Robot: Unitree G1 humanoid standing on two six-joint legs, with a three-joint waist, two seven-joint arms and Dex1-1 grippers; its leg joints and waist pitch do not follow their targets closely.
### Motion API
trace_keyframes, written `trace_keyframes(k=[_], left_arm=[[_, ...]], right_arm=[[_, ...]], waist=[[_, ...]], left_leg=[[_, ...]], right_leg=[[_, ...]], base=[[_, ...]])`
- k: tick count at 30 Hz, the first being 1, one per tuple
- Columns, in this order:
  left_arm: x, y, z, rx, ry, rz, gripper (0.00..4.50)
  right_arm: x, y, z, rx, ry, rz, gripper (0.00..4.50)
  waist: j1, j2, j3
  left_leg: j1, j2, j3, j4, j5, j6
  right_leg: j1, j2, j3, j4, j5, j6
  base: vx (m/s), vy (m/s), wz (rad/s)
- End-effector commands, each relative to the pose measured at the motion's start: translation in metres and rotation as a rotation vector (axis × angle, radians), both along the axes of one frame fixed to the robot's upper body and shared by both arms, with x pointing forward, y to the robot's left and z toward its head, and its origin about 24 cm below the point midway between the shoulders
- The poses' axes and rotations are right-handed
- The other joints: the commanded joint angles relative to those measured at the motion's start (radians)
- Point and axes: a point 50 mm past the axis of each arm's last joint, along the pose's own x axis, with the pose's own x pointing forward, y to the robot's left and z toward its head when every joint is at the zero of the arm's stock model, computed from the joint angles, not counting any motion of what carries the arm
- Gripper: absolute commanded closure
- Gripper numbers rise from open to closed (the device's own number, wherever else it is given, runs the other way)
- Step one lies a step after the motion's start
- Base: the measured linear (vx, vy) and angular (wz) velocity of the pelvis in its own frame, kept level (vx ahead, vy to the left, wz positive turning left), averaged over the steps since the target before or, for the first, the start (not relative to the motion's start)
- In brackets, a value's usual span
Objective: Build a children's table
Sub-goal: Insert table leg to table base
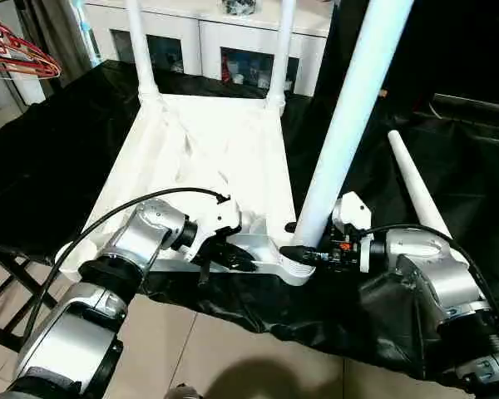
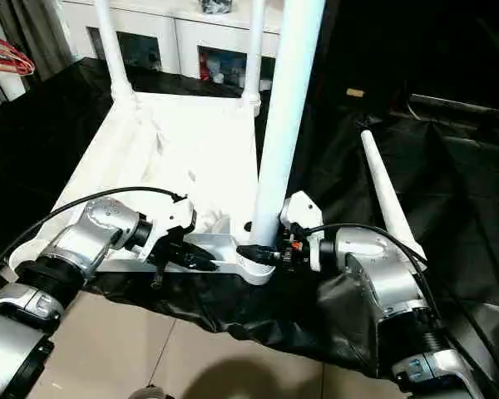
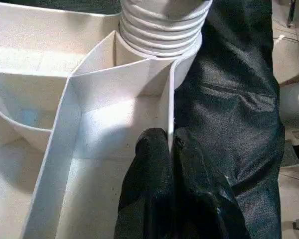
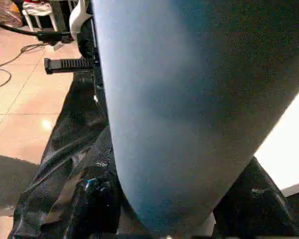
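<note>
Right gripper (image 1: 303,252) clasps leg (image 1: 349,125) (left gripper (image 3: 170,149) pinches rim (image 3: 165,107))

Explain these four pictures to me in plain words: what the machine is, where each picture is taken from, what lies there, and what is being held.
This is a humanoid robot with two silver arms, each ending in a gripper of two black fingers. Two pictures come from cameras in its head, looking down over its forearms. The other two come from cameras on its wrists.

On a surface draped in black plastic sheet lies an upside-down white plastic tabletop. Two white tapered legs already stand in its far corners. A spare white leg lies on the sheet.

The left gripper is shut on the tabletop's near rim. The right gripper is closed around the base of a third white leg, which stands in the near corner socket.
</note>
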Motion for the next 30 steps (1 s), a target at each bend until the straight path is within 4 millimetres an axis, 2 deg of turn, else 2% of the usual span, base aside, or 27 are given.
trace_keyframes(k=[1,6,9,10,11,12,13,15,16,17,18,20,21,22,23,25,27,30], left_arm=[[0.01,-0.005,0.021,-0.025,-0.083,-0.001,4.5],[0.013,-0.008,0.023,-0.041,-0.109,0.033,4.5],[0.018,-0.011,0.027,-0.065,-0.124,0.088,4.5],[0.02,-0.014,0.029,-0.08,-0.13,0.117,4.5],[0.02,-0.014,0.029,-0.08,-0.13,0.117,4.5],[0.022,-0.016,0.031,-0.092,-0.136,0.141,4.5],[0.024,-0.025,0.034,-0.119,-0.154,0.193,4.5],[0.025,-0.033,0.036,-0.131,-0.172,0.233,4.5],[0.025,-0.039,0.037,-0.136,-0.186,0.266,4.5],[0.027,-0.044,0.037,-0.139,-0.206,0.316,4.5],[0.03,-0.053,0.038,-0.15,-0.226,0.415,4.5],[0.032,-0.062,0.038,-0.158,-0.241,0.511,4.5],[0.032,-0.064,0.038,-0.159,-0.244,0.523,4.5],[0.032,-0.067,0.038,-0.16,-0.251,0.54,4.5],[0.03,-0.072,0.037,-0.161,-0.253,0.543,4.5],[0.026,-0.077,0.038,-0.171,-0.25,0.528,4.5],[0.02,-0.085,0.037,-0.186,-0.235,0.505,4.5],[0.014,-0.089,0.034,-0.177,-0.228,0.485,4.5]], right_arm=[[-0.016,-0.007,-0.039,-0.102,0.177,-0.004,2.59],[-0.008,-0.005,-0.039,-0.077,0.162,-0.094,2.59],[0.001,-0.005,-0.039,-0.072,0.147,-0.181,2.59],[0.007,-0.005,-0.04,-0.082,0.132,-0.248,2.59],[0.007,-0.005,-0.04,-0.082,0.132,-0.248,2.59],[0.012,-0.006,-0.041,-0.086,0.125,-0.309,2.59],[0.024,-0.005,-0.044,-0.095,0.121,-0.462,2.59],[0.031,-0.004,-0.046,-0.104,0.127,-0.548,2.59],[0.035,-0.003,-0.048,-0.113,0.135,-0.604,2.59],[0.039,-0.002,-0.05,-0.126,0.137,-0.652,2.59],[0.043,0.0,-0.05,-0.138,0.132,-0.708,2.59],[0.046,0.004,-0.051,-0.142,0.141,-0.747,2.59],[0.047,0.004,-0.052,-0.142,0.144,-0.752,2.59],[0.048,0.006,-0.052,-0.143,0.152,-0.761,2.59],[0.048,0.008,-0.053,-0.141,0.162,-0.766,2.59],[0.049,0.011,-0.054,-0.137,0.173,-0.765,2.59],[0.049,0.016,-0.055,-0.133,0.189,-0.757,2.59],[0.049,0.023,-0.058,-0.137,0.201,-0.732,2.59]], waist=[[-0.003,0.003,-0.04],[-0.004,0.008,-0.043],[-0.007,0.01,-0.046],[-0.01,0.011,-0.044],[-0.014,0.008,-0.045],[-0.013,0.011,-0.047],[-0.021,0.01,-0.045],[-0.033,0.01,-0.049],[-0.038,0.013,-0.05],[-0.044,0.016,-0.052],[-0.043,0.018,-0.054],[-0.043,0.014,-0.058],[-0.042,0.014,-0.06],[-0.04,0.01,-0.063],[-0.038,0.013,-0.067],[-0.039,0.013,-0.068],[-0.041,0.013,-0.066],[-0.046,0.009,-0.059]], left_leg=[[0.004,0.005,0.005,-0.082,-0.334,0.021],[0.008,0.006,0.0,-0.087,-0.365,0.004],[0.012,0.004,-0.003,-0.087,-0.39,-0.006],[0.012,0.004,-0.003,-0.087,-0.396,-0.01],[0.008,0.002,-0.006,-0.088,-0.394,-0.013],[0.007,0.003,-0.008,-0.089,-0.387,-0.015],[0.001,0.003,-0.008,-0.09,-0.383,-0.021],[-0.004,-0.002,-0.012,-0.089,-0.363,-0.034],[-0.005,-0.002,-0.01,-0.088,-0.347,-0.03],[-0.003,0.0,-0.009,-0.086,-0.336,-0.034],[0.0,-0.002,-0.007,-0.083,-0.329,-0.032],[-0.004,-0.004,0.0,-0.076,-0.271,-0.015],[-0.006,-0.005,0.001,-0.074,-0.252,-0.009],[-0.009,-0.006,0.003,-0.069,-0.21,0.003],[-0.012,-0.008,0.002,-0.066,-0.16,0.016],[-0.013,-0.008,0.005,-0.061,-0.128,0.037],[-0.012,-0.007,0.006,-0.062,-0.139,0.052],[-0.008,-0.006,0.008,-0.068,-0.199,0.048]], right_leg=[[0.047,-0.046,0.036,-0.087,-0.339,-0.179],[0.047,-0.048,0.035,-0.093,-0.397,-0.163],[0.046,-0.051,0.032,-0.101,-0.468,-0.146],[0.04,-0.051,0.033,-0.103,-0.484,-0.143],[0.046,-0.052,0.03,-0.104,-0.5,-0.132],[0.048,-0.052,0.03,-0.103,-0.499,-0.129],[0.047,-0.052,0.029,-0.102,-0.496,-0.13],[0.052,-0.053,0.024,-0.1,-0.506,-0.123],[0.051,-0.05,0.027,-0.098,-0.468,-0.129],[0.049,-0.048,0.028,-0.093,-0.417,-0.149],[0.05,-0.047,0.028,-0.091,-0.392,-0.158],[0.056,-0.041,0.03,-0.082,-0.273,-0.194],[0.058,-0.041,0.03,-0.078,-0.242,-0.202],[0.062,-0.038,0.03,-0.072,-0.168,-0.215],[0.066,-0.036,0.03,-0.061,-0.084,-0.232],[0.067,-0.034,0.029,-0.055,0.001,-0.255],[0.067,-0.036,0.028,-0.056,0.0,-0.27],[0.065,-0.039,0.028,-0.07,-0.137,-0.247]], base=[[0.0,0.0,0.0],[0.0,0.0,0.0],[0.0,0.0,0.0],[0.0,0.0,0.0],[0.0,0.0,0.0],[0.0,0.0,0.0],[0.0,0.0,0.0],[0.0,0.0,0.0],[0.0,0.0,0.0],[0.0,0.0,0.0],[0.0,0.0,0.0],[0.0,0.0,0.0],[0.0,0.0,0.0],[0.05,0.002,-0.01],[0.074,0.005,-0.02],[0.0,0.0,0.0],[0.0,0.0,0.0],[0.0,0.0,0.0]])
